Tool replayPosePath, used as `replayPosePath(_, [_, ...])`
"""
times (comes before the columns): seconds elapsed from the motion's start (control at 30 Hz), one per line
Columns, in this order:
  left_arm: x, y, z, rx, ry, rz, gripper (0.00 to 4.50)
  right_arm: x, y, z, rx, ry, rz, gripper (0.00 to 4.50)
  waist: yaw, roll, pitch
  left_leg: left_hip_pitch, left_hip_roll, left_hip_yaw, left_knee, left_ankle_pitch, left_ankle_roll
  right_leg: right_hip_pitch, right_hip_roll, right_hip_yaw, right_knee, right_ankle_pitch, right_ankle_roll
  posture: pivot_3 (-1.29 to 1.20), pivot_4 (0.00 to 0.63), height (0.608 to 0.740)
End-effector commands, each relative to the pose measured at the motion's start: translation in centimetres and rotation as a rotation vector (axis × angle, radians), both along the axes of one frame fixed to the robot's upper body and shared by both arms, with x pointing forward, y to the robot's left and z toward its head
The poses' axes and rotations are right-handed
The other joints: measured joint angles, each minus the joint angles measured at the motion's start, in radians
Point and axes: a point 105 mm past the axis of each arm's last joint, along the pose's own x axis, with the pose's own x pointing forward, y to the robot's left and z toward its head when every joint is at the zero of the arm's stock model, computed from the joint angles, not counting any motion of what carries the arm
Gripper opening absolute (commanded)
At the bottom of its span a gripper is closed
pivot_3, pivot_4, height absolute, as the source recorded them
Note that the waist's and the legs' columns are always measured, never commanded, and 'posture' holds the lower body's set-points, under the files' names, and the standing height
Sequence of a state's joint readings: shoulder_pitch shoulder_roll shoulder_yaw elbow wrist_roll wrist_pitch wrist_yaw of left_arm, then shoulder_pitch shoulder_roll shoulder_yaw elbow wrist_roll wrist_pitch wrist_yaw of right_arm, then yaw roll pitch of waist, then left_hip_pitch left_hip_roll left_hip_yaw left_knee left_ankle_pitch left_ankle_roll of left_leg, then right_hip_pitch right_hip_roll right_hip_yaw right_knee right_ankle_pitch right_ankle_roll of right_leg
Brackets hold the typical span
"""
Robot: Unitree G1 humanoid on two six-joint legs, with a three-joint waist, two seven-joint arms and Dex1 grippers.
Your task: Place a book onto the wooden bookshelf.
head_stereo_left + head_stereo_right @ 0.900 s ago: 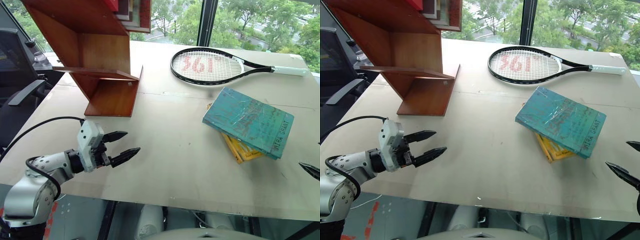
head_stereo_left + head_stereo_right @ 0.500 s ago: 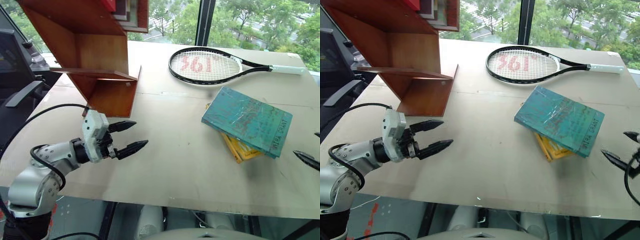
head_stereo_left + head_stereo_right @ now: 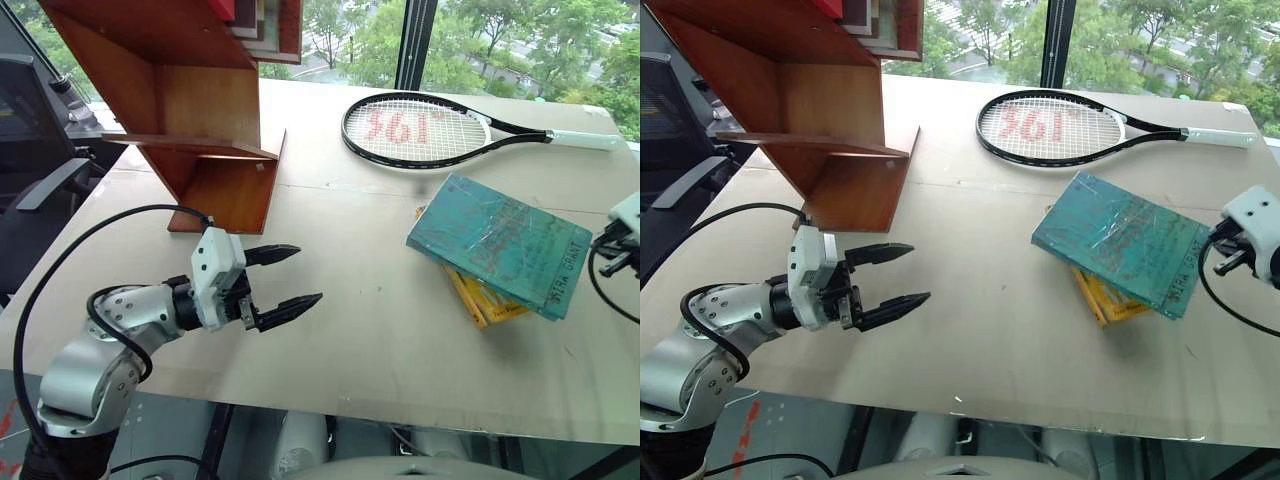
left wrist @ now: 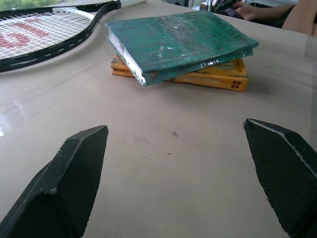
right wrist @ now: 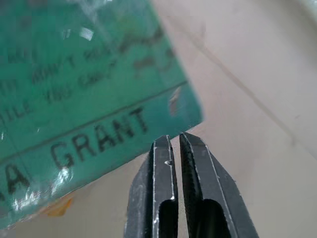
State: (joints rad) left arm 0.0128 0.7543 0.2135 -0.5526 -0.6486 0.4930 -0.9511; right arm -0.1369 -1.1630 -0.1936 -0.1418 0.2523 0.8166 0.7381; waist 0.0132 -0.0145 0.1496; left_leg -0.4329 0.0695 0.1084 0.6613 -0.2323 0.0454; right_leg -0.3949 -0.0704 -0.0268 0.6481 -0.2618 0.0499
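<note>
Left gripper (image 3: 285, 278) wide open, empty, above table (image 3: 370, 330). Right gripper (image 5: 174, 141) closed, tips at the book (image 3: 495, 243) edge; contact possibly none.

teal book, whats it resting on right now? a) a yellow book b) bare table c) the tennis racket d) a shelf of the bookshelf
a: the teal book lies flat on top of a yellow book, whose edge sticks out beneath it, on the table.

2 books (image 3: 497, 245) stacked, 1 tennis racket (image 3: 420, 131), 1 wooden bookshelf (image 3: 190, 110), 2 grippers (image 3: 285, 278).
</note>
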Motion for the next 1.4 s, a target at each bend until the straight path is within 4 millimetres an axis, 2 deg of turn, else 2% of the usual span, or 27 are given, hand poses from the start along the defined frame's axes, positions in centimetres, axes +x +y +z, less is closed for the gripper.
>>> replayPosePath(0.03, [-0.6,-0.6,0.6,0.017,-0.055,-0.022,4.5,-0.3,0.8,0.8,-0.038,0.026,0.04,0.07,-0.001,0.0,0.0,0.0,0.0,0.0,0.0,0.0,0.0,0.0,0.0,0.0,0.0,0.001,0.002,0.0,0.15,0.74])
replayPosePath(0.23, [-0.6,-0.6,0.7,0.015,-0.061,-0.031,4.5,-1.0,4.4,0.3,0.08,0.063,0.158,0.07,-0.002,0.0,0.0,0.001,0.001,0.0,0.0,0.0,0.0,0.0,0.001,0.0,0.0,0.0,-0.001,0.0,0.15,0.74])
replayPosePath(0.57, [-0.2,-0.5,0.5,0.016,-0.06,-0.041,4.5,-2.1,8.4,-0.6,0.177,0.083,0.261,0.07,0.0,0.0,0.0,0.0,0.001,0.0,0.001,0.0,0.0,0.0,0.0,0.0,0.001,0.0,0.0,0.0,0.15,0.74])
replayPosePath(0.7, [0.1,-0.7,0.1,-0.028,0.001,-0.019,4.5,-2.5,8.7,-0.5,0.177,0.063,0.266,0.07,0.0,0.0,0.0,0.001,0.001,0.0,0.001,0.0,0.0,0.0,0.001,0.0,0.001,0.001,0.001,0.0,0.15,0.74])
replayPosePath(0.83, [0.9,-1.3,-1.6,-0.103,0.174,0.065,4.5,-3.2,8.5,0.5,0.162,-0.049,0.329,0.07,0.004,-0.001,0.0,0.001,0.001,-0.001,0.002,0.0,0.0,0.001,0.0,-0.001,0.001,0.001,0.002,0.0,0.15,0.74])
replayPosePath(0.87, [1.4,-1.9,-2.2,-0.164,0.266,0.089,4.5,-4.4,9.7,1.5,0.28,-0.105,0.414,0.31,0.002,-0.001,0.0,0.0,0.0,-0.002,0.002,0.0,0.0,0.002,0.0,-0.001,0.001,0.001,0.003,0.0,0.15,0.74])
replayPosePath(0.93, [2.2,-3.4,-3.3,-0.267,0.438,0.11,4.5,-6.5,10.3,2.2,0.366,-0.187,0.487,0.74,0.02,0.0,-0.001,0.0,0.0,-0.002,0.002,0.0,0.0,0.002,0.001,-0.001,0.001,0.002,0.003,0.0,0.15,0.74])
replayPosePath(1.03, [3.7,-5.8,-4.4,-0.4,0.657,0.132,4.5,-8.7,10.3,2.3,0.41,-0.256,0.52,1.94,0.022,-0.001,0.0,0.001,0.001,-0.009,0.006,0.0,0.0,0.008,0.003,-0.005,0.002,0.001,0.006,0.0,0.15,0.74])
replayPosePath(1.17, [6.4,-9.0,-5.2,-0.538,0.883,0.165,4.5,-10.8,10.6,2.5,0.451,-0.315,0.557,3.77,0.021,-0.004,0.0,0.002,-0.005,-0.011,0.009,0.0,0.0,0.009,0.003,-0.004,0.006,0.001,0.007,0.0,0.15,0.74])
replayPosePath(1.2, [7.0,-9.8,-5.2,-0.57,0.932,0.168,4.5,-11.2,10.6,2.3,0.459,-0.315,0.56,4.34,0.017,-0.004,0.0,0.005,-0.006,-0.012,0.009,0.0,0.001,0.012,0.003,-0.004,0.006,0.001,0.006,0.0,0.15,0.74])
replayPosePath(1.4, [9.9,-14.4,-6.4,-0.72,1.191,0.228,4.5,-12.1,9.8,1.0,0.475,-0.347,0.506,4.43,-0.001,-0.005,0.0,0.01,-0.013,-0.02,0.008,0.0,0.001,0.017,0.003,-0.001,0.006,-0.001,0.003,0.0,0.15,0.74])
